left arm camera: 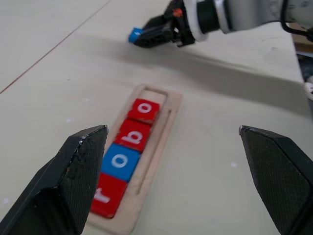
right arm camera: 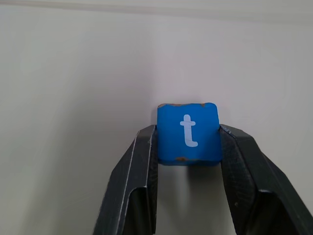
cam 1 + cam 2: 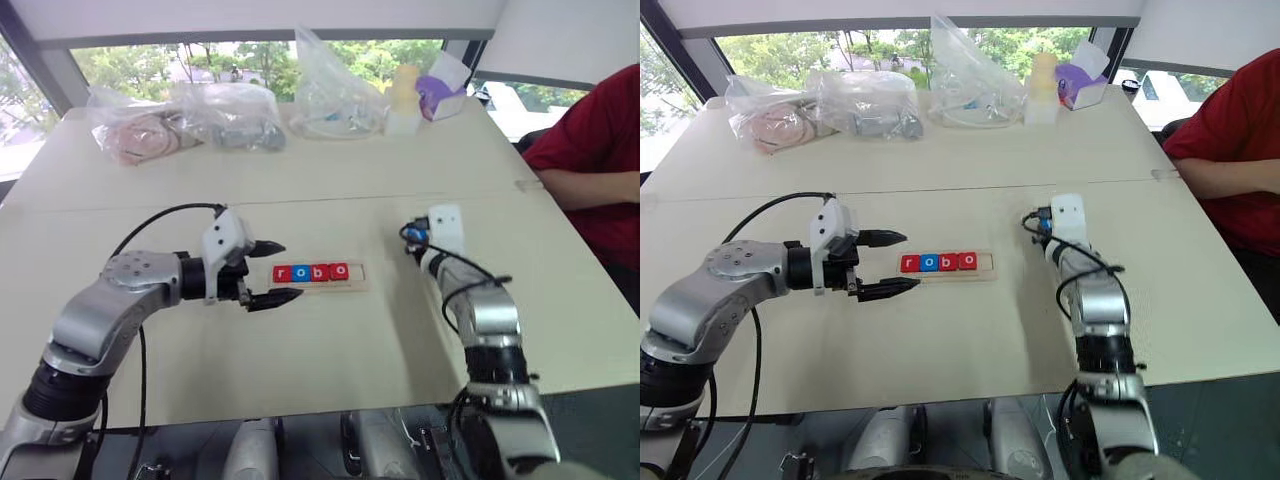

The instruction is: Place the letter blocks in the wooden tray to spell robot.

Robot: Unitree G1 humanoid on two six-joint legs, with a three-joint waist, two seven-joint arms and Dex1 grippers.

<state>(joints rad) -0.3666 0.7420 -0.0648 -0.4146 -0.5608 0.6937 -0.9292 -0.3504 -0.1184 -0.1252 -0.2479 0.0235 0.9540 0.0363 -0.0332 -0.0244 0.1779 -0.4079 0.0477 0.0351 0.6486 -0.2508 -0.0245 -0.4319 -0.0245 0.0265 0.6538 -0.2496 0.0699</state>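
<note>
Right gripper [image 2: 188, 142] is clamped on the blue t block [image 2: 188, 132], one finger pressed to each side of it, white letter facing my wrist camera; from the head views I see that arm well to the right of the wooden tray [image 3: 318, 275], apart from it. My left gripper [image 3: 272, 272] has its two black fingers spread wide with nothing between them, sitting just beside the left end of the tray and pointing toward it; I see no contact. Four letter blocks [image 1: 128, 157] lie flat in the tray, touching end to end: red r, blue o, red b, red o; the slot at the right end shows bare wood. On the table [image 3: 300, 350], at the far edge, I see clear plastic bags [image 3: 185, 125]; a person's red sleeve [image 3: 595, 150] rests at the right side.
</note>
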